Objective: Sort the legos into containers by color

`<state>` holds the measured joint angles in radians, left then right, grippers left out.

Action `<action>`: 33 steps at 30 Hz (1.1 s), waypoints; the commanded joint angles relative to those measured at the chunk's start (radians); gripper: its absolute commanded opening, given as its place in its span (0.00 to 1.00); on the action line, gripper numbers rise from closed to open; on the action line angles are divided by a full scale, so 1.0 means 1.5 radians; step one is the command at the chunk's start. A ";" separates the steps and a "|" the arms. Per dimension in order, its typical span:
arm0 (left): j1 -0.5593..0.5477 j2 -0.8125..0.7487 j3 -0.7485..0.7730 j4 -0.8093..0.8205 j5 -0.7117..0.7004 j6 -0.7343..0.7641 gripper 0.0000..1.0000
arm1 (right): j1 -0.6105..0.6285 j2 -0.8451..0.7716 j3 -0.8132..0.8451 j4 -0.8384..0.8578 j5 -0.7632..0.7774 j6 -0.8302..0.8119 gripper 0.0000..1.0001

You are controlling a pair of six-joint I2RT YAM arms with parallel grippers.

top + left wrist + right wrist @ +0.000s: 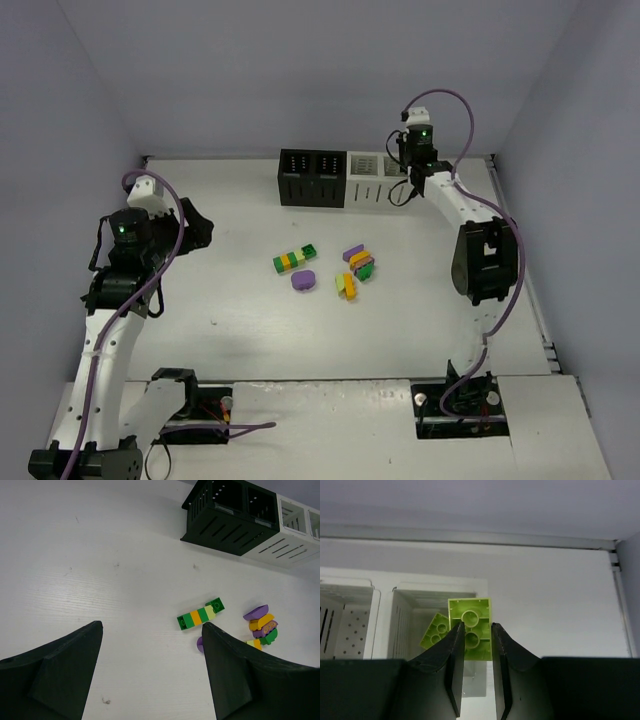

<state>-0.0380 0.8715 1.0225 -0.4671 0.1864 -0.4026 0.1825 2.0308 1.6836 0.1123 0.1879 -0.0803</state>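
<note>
Legos point(357, 265) heaped mid-table, plus one four-brick strip point(295, 259), long axis left-right, and one purple piece point(304, 281) | your right gripper point(477, 630) clamps one lime brick point(470, 611), long axis along fingers, over end white bin point(402, 625); second lime brick point(436, 629) inside | left gripper point(152, 625) spread, holding nothing; bare table point(75, 555) around | containers point(330, 195): two black, two white, at back edge

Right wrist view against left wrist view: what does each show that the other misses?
Right wrist only: the right gripper shut on a lime brick over the end white bin, with a second lime brick lying inside it. Left wrist only: the open left gripper, the striped joined bar, the purple and orange pile, the black bins. Both: the white bins and the table.
</note>
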 commanded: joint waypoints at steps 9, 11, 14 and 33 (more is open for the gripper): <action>0.005 0.003 0.027 0.032 0.008 -0.005 0.74 | -0.003 0.014 0.053 0.028 -0.083 -0.003 0.08; 0.005 0.002 0.026 0.033 0.007 -0.005 0.74 | -0.003 0.014 0.052 0.025 -0.093 -0.002 0.14; 0.005 0.002 0.027 0.032 0.008 -0.005 0.74 | -0.003 0.013 0.047 0.022 -0.104 -0.001 0.28; 0.006 -0.005 0.028 0.030 0.002 -0.003 0.74 | 0.132 -0.247 -0.170 -0.001 -0.170 0.013 0.79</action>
<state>-0.0380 0.8707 1.0225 -0.4675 0.1864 -0.4026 0.2825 1.8050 1.4868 0.0624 -0.0322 -0.0715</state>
